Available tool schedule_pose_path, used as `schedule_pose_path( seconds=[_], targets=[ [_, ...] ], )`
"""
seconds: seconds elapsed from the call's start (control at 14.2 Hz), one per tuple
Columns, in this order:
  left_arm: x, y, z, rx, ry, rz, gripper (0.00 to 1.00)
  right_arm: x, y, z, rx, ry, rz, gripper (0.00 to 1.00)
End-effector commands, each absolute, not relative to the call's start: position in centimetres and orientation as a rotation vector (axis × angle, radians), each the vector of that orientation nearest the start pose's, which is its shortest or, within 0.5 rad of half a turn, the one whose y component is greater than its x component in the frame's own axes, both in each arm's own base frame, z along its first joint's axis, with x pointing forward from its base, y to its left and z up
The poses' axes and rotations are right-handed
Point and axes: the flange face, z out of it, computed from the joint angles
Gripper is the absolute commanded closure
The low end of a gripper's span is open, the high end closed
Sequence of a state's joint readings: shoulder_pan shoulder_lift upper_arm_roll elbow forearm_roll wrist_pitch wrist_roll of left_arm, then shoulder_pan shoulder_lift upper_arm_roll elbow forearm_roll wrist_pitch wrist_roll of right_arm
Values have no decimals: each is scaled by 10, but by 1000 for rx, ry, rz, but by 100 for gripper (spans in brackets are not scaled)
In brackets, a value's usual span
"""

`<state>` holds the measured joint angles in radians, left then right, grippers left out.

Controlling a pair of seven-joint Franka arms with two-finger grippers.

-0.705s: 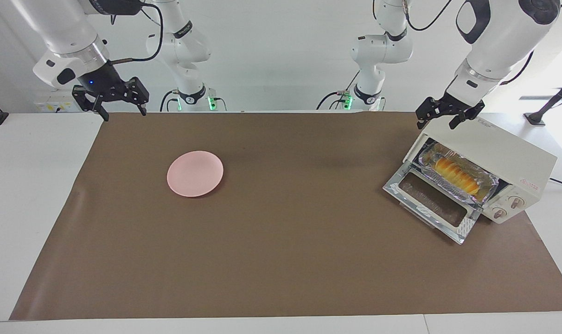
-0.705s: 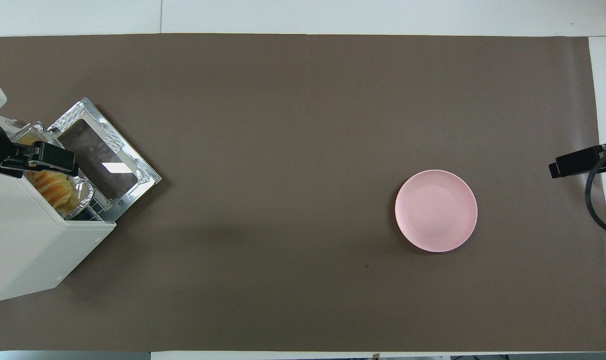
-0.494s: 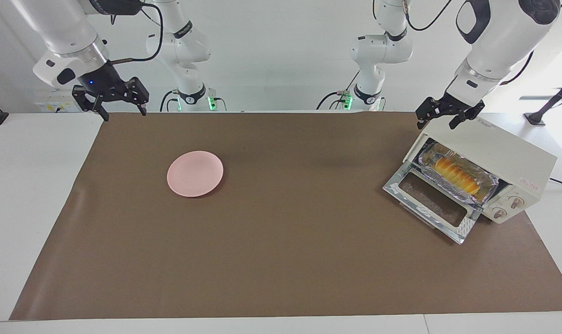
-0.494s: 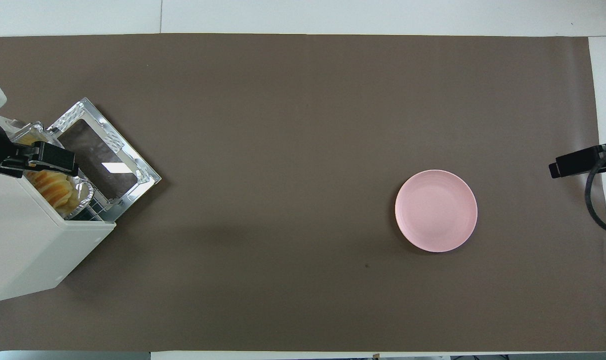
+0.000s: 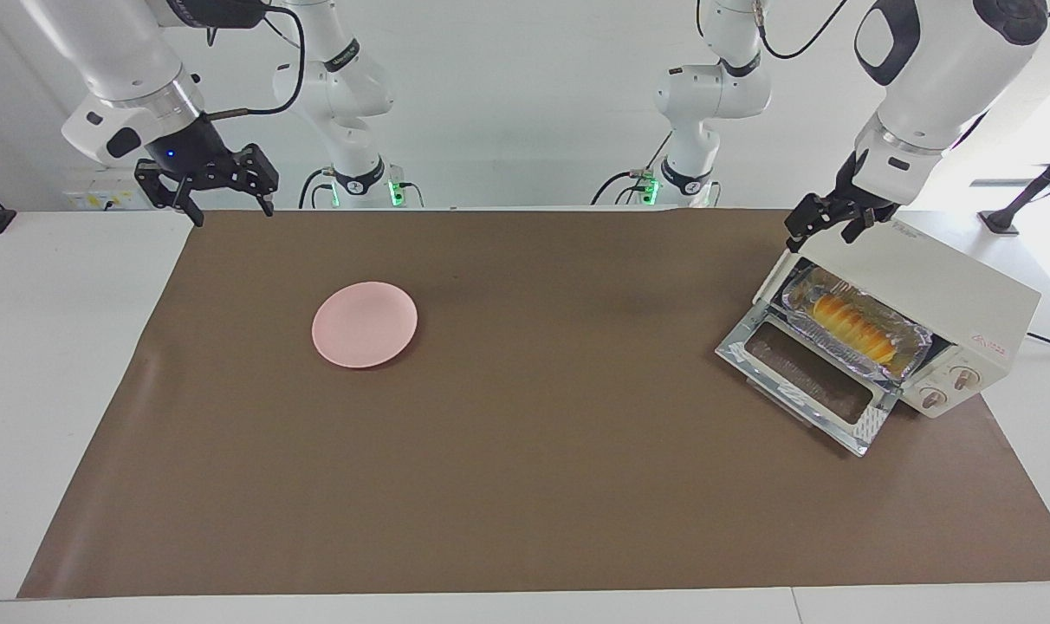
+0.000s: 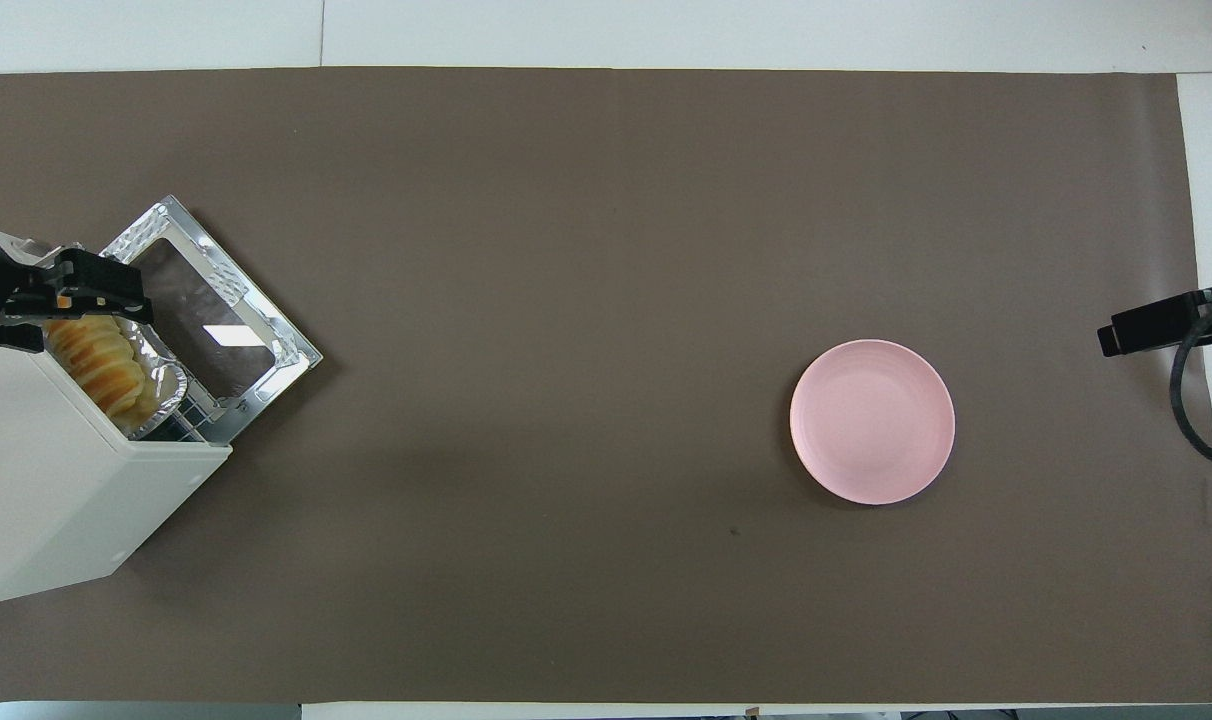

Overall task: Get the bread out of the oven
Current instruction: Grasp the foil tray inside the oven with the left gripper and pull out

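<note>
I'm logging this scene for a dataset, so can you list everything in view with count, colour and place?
oven: one, cream-white, at the left arm's end of the table, glass door dropped open.
bread: one, golden-orange, inside the oven on the foil tray.
foil tray: one, silver, on the oven's rack.
plate: one, pink, on the mat toward the right arm's end.
mat: one, brown, covering most of the table.
left end effector: one, black, over the oven's top edge above the opening.
right end effector: one, black, open, waiting over the mat's edge at its own end.
</note>
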<state>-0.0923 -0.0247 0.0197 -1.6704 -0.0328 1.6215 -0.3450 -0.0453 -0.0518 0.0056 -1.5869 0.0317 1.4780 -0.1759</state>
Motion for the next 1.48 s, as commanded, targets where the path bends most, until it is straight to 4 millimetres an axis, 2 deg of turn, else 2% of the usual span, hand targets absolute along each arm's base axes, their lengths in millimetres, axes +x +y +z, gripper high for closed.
schedule_pose_path(
  seconds=[0.0, 0.14, 0.28, 0.42, 0.56, 0.78, 0.85, 1.06, 1.13, 1.2, 1.27, 1.34, 1.41],
  targets=[
    [569, -36, 570, -3081, -740, 21, 0, 521, -17, 639, -3083, -190, 90, 0],
    [581, -25, 545, -3003, -740, 39, 0, 521, -17, 639, -3085, -192, 90, 0],
    [597, -22, 507, -2901, -827, 49, 0, 521, -17, 639, -3083, -190, 90, 0],
    [606, -22, 480, -2868, -900, 29, 0, 521, -17, 639, -3083, -190, 92, 0],
    [606, -3, 459, -2852, -902, -7, 0, 521, -17, 639, -3083, -190, 92, 0],
    [598, 13, 427, -2838, -940, -6, 0, 521, -17, 639, -3083, -190, 92, 0],
    [597, 19, 425, -2832, -969, -19, 0, 521, -17, 639, -3083, -190, 90, 0],
    [601, 18, 415, -2778, -1148, -66, 51, 521, -17, 639, -3083, -190, 90, 0],
    [597, 18, 406, -2768, -1162, -45, 58, 521, -17, 639, -3083, -192, 92, 0],
    [592, 18, 397, -2764, -1162, -30, 60, 521, -17, 639, -3083, -190, 90, 0],
    [586, 24, 388, -2762, -1172, -27, 64, 521, -17, 639, -3083, -190, 90, 0],
    [582, 35, 384, -2753, -1195, -32, 64, 521, -17, 639, -3083, -190, 90, 0],
    [579, 38, 382, -2751, -1195, -30, 69, 521, -17, 639, -3083, -190, 90, 0]
  ],
)
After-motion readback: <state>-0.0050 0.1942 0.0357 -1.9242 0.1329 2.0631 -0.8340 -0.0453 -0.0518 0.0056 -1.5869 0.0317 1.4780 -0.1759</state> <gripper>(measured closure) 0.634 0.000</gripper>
